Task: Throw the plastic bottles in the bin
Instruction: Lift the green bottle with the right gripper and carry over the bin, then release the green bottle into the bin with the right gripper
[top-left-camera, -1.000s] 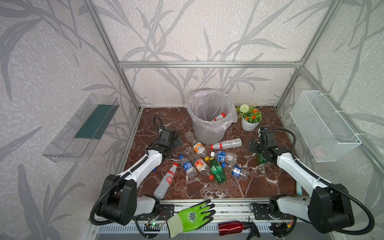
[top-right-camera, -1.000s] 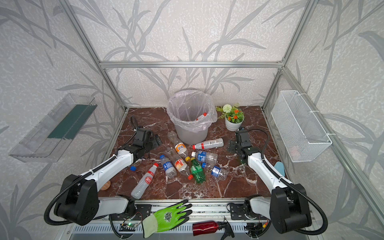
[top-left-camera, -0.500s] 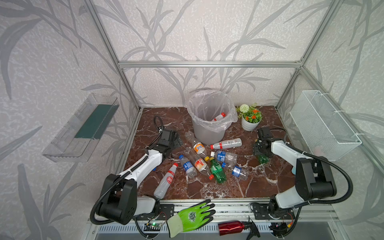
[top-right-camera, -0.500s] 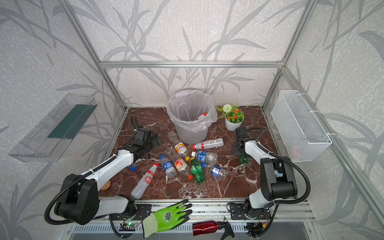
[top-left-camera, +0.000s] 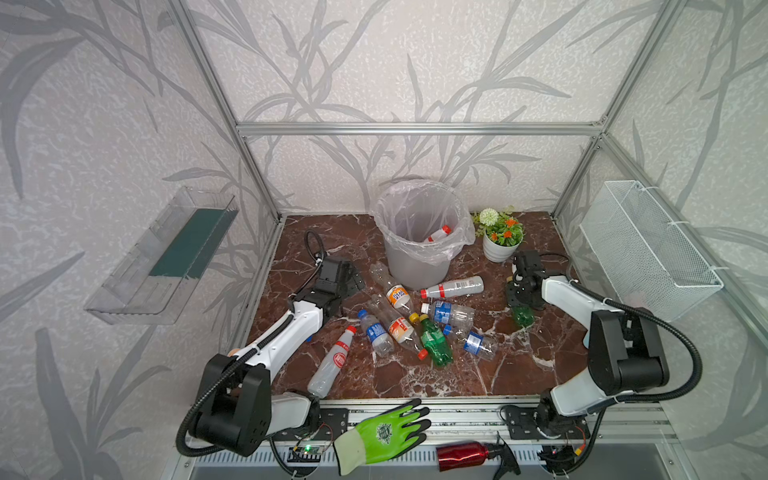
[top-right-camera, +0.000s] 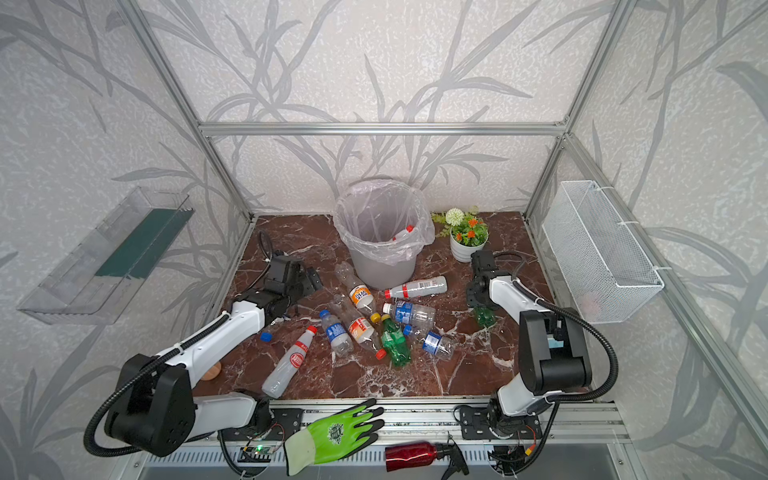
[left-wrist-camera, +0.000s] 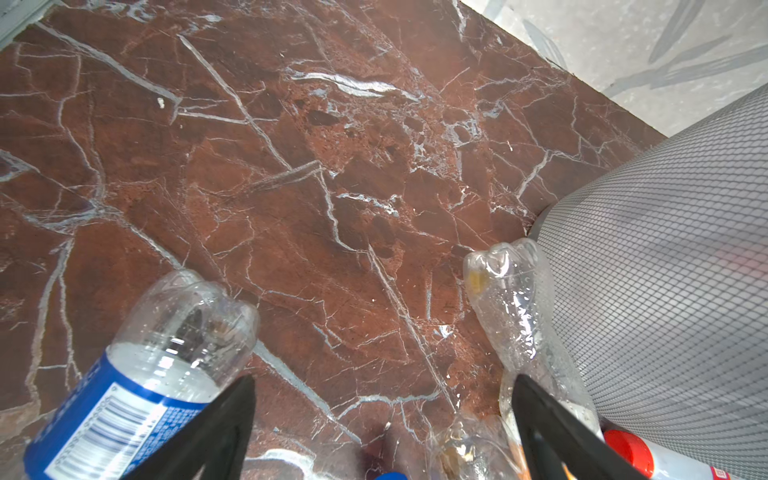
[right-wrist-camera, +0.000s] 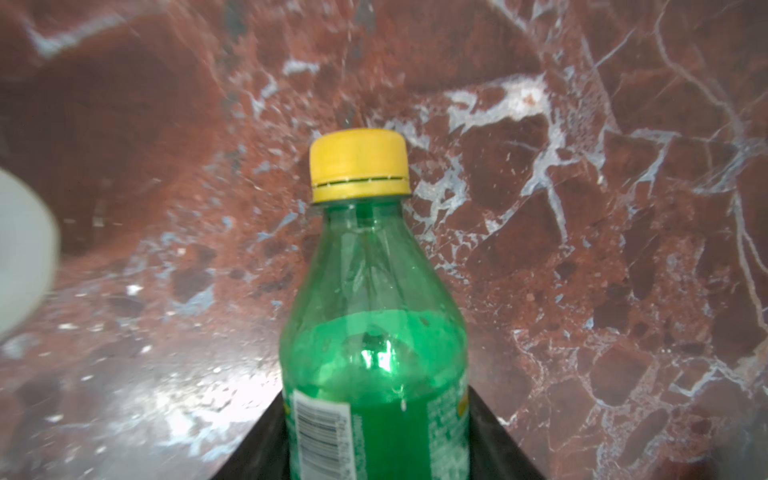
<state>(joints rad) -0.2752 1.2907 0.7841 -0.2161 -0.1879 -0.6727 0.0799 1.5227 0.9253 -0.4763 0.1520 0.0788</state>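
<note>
My right gripper (right-wrist-camera: 376, 419) is shut on a green plastic bottle (right-wrist-camera: 374, 332) with a yellow cap, its black fingers pressed on both sides of the label. In both top views this bottle (top-left-camera: 523, 316) (top-right-camera: 484, 316) sits low over the floor, right of the pile, under the right gripper (top-left-camera: 519, 297). Several plastic bottles (top-left-camera: 409, 328) lie in a heap in front of the grey bin (top-left-camera: 415, 270). One red-capped bottle (top-left-camera: 438, 233) is inside it. My left gripper (left-wrist-camera: 382, 415) is open and empty, low between a blue-label bottle (left-wrist-camera: 145, 374) and a clear bottle (left-wrist-camera: 519, 311) that lies against the bin (left-wrist-camera: 665, 270).
A white flower pot (top-left-camera: 500, 249) stands right of the bin, close behind the right gripper. A wire basket (top-left-camera: 648, 245) hangs on the right wall and a clear shelf (top-left-camera: 166, 257) on the left. A green glove (top-left-camera: 382, 434) and red spray bottle (top-left-camera: 465, 455) lie on the front rail.
The right jaws have closed onto the green bottle, and the right arm's elbow has swung back and up. The left arm and the heap have not moved.
</note>
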